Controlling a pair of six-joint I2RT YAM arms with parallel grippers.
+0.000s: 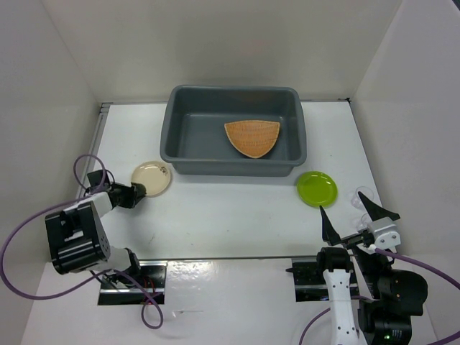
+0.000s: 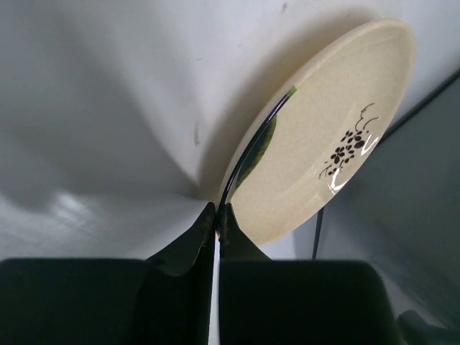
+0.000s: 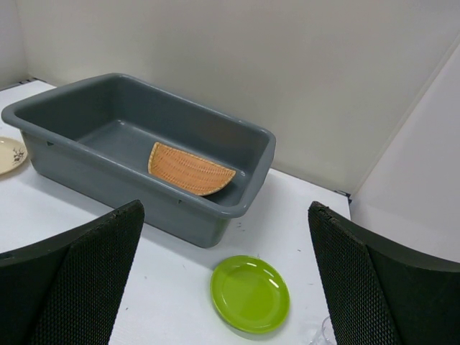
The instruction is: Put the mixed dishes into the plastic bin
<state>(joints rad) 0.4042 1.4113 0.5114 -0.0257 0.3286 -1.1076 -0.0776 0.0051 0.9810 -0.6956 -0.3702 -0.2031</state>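
The dark grey plastic bin (image 1: 188,154) stands at the far middle, with the woven orange-brown fan-shaped tray (image 1: 251,136) lying inside it. The cream plate with a dark mark (image 1: 152,177) sits left of the bin. My left gripper (image 1: 135,193) is shut on its near-left rim; in the left wrist view the fingertips (image 2: 218,215) pinch the edge of the plate (image 2: 323,136). The lime-green plate (image 1: 316,188) lies right of the bin's front. My right gripper (image 1: 353,217) is open and empty, near and right of it. Faint clear cups (image 1: 364,194) stand beside it.
White walls close in the table on the left, back and right. The right wrist view shows the bin (image 3: 108,176), the tray (image 3: 190,169), the green plate (image 3: 249,293), the cream plate (image 3: 8,154) and a cup's rim (image 3: 323,334).
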